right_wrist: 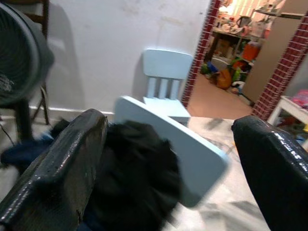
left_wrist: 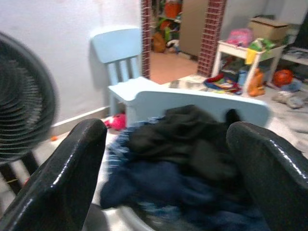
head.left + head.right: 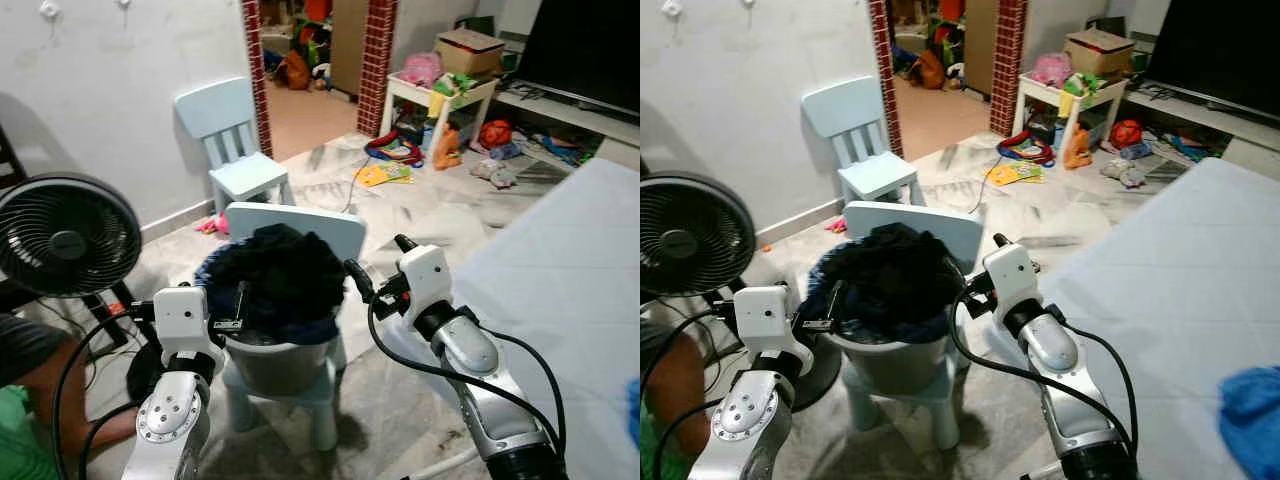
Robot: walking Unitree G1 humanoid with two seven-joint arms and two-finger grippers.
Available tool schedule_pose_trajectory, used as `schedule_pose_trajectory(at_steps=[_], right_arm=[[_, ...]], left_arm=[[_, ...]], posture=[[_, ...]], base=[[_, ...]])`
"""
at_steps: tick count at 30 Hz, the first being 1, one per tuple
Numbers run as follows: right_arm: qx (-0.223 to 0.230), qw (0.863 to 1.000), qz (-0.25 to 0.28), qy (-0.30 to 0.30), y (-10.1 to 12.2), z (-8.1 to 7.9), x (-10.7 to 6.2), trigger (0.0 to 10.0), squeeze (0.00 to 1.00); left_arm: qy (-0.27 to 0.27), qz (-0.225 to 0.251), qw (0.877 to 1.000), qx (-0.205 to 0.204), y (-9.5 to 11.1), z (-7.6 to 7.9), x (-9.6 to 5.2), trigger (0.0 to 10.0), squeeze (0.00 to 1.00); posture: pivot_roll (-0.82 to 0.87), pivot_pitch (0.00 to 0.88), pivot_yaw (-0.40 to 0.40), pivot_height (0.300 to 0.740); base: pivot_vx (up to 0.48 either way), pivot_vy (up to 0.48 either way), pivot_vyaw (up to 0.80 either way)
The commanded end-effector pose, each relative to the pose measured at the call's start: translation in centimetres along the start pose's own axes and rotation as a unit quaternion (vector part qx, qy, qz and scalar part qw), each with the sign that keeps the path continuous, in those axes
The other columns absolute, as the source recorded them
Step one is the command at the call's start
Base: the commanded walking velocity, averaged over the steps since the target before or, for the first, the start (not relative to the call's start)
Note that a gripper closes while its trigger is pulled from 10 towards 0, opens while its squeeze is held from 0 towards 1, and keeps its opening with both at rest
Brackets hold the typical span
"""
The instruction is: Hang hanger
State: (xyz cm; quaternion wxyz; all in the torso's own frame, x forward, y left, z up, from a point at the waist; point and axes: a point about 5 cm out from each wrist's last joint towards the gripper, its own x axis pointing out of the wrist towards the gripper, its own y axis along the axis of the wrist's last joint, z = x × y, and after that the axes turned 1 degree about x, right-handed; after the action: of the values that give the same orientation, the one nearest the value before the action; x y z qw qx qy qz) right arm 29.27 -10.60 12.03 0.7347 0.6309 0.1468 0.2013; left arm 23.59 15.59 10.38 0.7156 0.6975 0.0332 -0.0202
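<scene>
Both end effectors (image 3: pixel 232 322) (image 3: pixel 358 280) flanking (piled) clothes (image 3: pixel 275 280)

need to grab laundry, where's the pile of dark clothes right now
The dark clothes sit heaped in a grey basket on the near blue chair, between both grippers.

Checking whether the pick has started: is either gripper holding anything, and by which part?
Nothing is held. The left gripper and right gripper are both open, on either side of the dark clothes heaped in the basket.

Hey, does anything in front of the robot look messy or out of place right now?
Yes. Dark clothes are heaped above the rim of the grey basket on a pale blue child's chair, and toys and books lie scattered on the marble floor beyond.
</scene>
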Motion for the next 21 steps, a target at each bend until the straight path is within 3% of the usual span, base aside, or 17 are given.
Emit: schedule_pose_trajectory(at_steps=[1, 14, 21], right_arm=[[-0.005, 1.0, 0.004, -0.003, 0.2, 0.3, 0.0, 10.0, 0.0], [-0.006, 0.999, -0.001, -0.032, 0.4, 1.2, 0.2, 10.0, 0.0], [-0.006, 0.999, -0.001, -0.047, 0.6, 1.8, 0.3, 10.0, 0.0]], left_arm=[[-0.004, 0.002, 1.0, -0.001, 0.3, 0.1, 0.2, 10.0, 0.0], [-0.005, 0.002, 1.0, -0.001, 0.3, 0.2, 0.4, 10.0, 0.0], [-0.019, 0.028, 0.999, -0.019, 1.0, 0.4, 0.2, 10.0, 0.0]], posture=[[0.0, 0.0, 0.015, 0.74], [-0.01, 0.0, 0.012, 0.74], [-0.01, 0.0, 0.011, 0.74]], base=[[0.0, 0.48, 0.0], [0.0, 0.469, 0.0], [0.0, 0.0, 0.0]])
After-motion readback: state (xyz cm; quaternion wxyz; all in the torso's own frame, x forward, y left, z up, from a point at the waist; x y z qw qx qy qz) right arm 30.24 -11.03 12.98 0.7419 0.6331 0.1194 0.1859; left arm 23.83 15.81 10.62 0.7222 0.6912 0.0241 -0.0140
